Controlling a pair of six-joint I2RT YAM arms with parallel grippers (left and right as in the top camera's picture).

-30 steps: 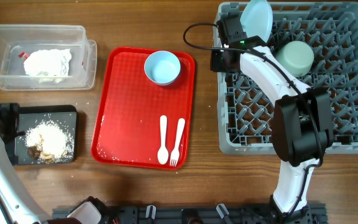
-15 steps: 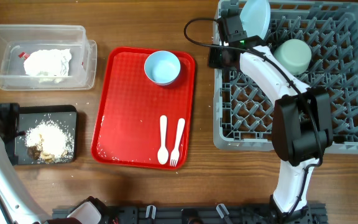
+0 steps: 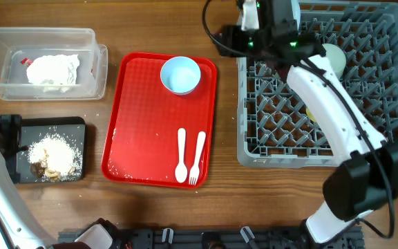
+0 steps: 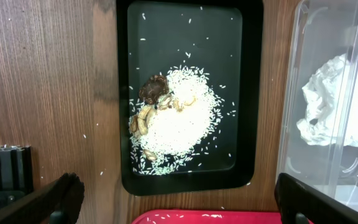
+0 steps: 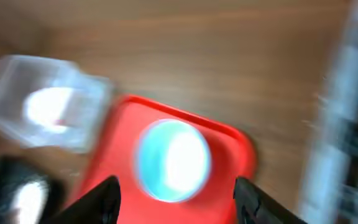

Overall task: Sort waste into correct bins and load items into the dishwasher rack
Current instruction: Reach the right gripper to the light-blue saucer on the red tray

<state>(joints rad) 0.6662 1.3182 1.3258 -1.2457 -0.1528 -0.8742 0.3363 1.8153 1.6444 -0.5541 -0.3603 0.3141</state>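
Observation:
The pale blue bowl point(image 3: 180, 75) sits at the back of the red serving tray point(image 3: 144, 138), with the white spoon point(image 3: 181, 154) and fork point(image 3: 197, 157) near its front. My right gripper point(image 3: 231, 39) hovers open and empty between the tray and the grey dishwasher rack point(image 3: 365, 90); its blurred wrist view shows the blue bowl point(image 5: 173, 160) between the open fingers point(image 5: 176, 190). The mint green bowl point(image 3: 336, 57) lies in the rack, partly behind my arm. The plate is hidden. My left gripper point(image 4: 179, 202) is open above the black tray point(image 4: 188, 25) of rice and brown scraps point(image 4: 155, 89).
The clear box point(image 3: 19, 45) at the back left holds the crumpled napkin point(image 3: 52, 70) and the red-and-white wrapper point(image 3: 25, 61); it also shows in the left wrist view point(image 4: 316, 74). The black tray point(image 3: 78, 131) lies in front of it. Loose rice grains dot the wood.
My right arm has lifted from the rack's back left corner and swung up and left, now covering the plate. The rack slid slightly left. The left arm has not moved.

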